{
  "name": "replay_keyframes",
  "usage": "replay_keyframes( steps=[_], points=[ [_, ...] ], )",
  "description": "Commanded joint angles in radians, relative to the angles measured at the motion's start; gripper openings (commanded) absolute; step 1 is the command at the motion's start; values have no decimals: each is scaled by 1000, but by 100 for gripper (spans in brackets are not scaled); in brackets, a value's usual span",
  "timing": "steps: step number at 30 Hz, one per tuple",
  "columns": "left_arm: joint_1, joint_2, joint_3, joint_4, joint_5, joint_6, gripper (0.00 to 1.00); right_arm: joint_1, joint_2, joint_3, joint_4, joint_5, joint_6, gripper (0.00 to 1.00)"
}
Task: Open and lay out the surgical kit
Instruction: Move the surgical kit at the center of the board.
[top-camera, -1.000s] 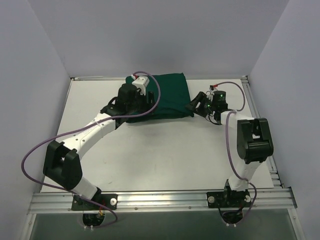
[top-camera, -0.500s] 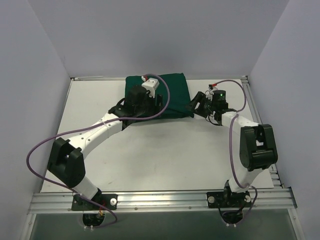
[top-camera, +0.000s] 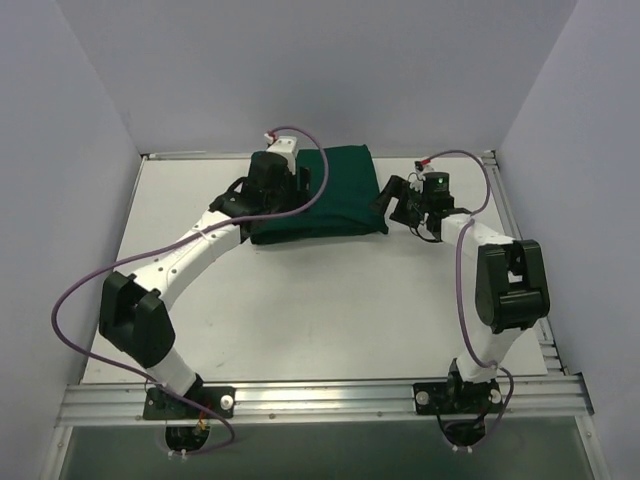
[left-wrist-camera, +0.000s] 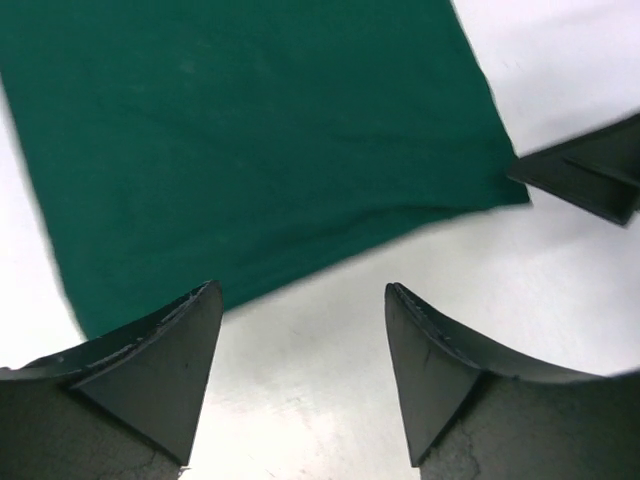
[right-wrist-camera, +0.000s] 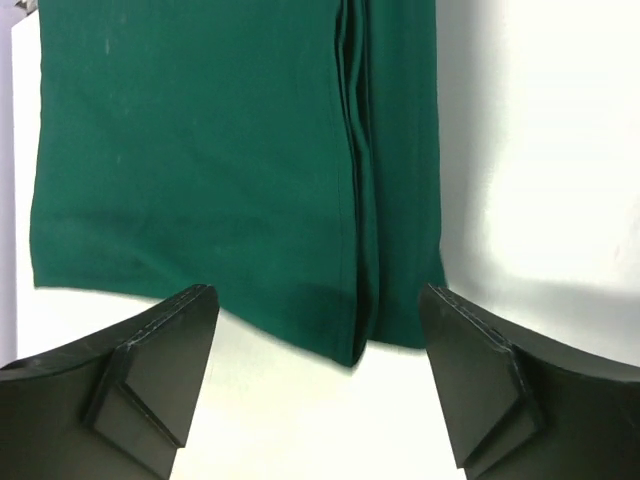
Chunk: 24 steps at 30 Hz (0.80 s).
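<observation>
The surgical kit is a closed bundle in dark green cloth (top-camera: 335, 195) at the back middle of the table. No tray or instruments show. My left gripper (top-camera: 262, 200) hangs over the bundle's left part, open and empty. In the left wrist view the gripper (left-wrist-camera: 302, 287) is over bare table, with the cloth (left-wrist-camera: 260, 140) beyond its fingertips. My right gripper (top-camera: 390, 203) is open and empty at the bundle's right edge. In the right wrist view the gripper (right-wrist-camera: 318, 290) faces the cloth's folded layers (right-wrist-camera: 355, 200) and a corner lies between the jaws.
White table top (top-camera: 330, 300) with a metal rail (top-camera: 320, 400) along the near edge. Grey walls stand close on the left, right and back. The tip of my right gripper's finger (left-wrist-camera: 590, 180) shows by the cloth's corner in the left wrist view.
My left gripper has moved toward the back over the bundle's left part. My right gripper has shifted slightly back along the bundle's right edge. The bundle has not moved.
</observation>
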Motion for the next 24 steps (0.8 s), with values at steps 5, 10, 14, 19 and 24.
replay_keyframes(
  steps=[5, 10, 14, 19, 24],
  points=[
    [213, 122, 196, -149, -52, -80, 79, 5, 191, 280, -109, 27, -125, 85],
    [294, 225, 295, -182, 37, -81, 78, 5, 327, 467, -169, 30, -133, 82],
    [321, 325, 349, -210, 77, -60, 78, 6, 413, 588, -233, 34, -150, 80],
    [348, 414, 391, -252, 101, -77, 77, 8, 484, 667, -292, 27, -159, 76],
    [362, 470, 373, -258, 133, -84, 74, 11, 498, 662, -327, 24, -136, 70]
  ],
)
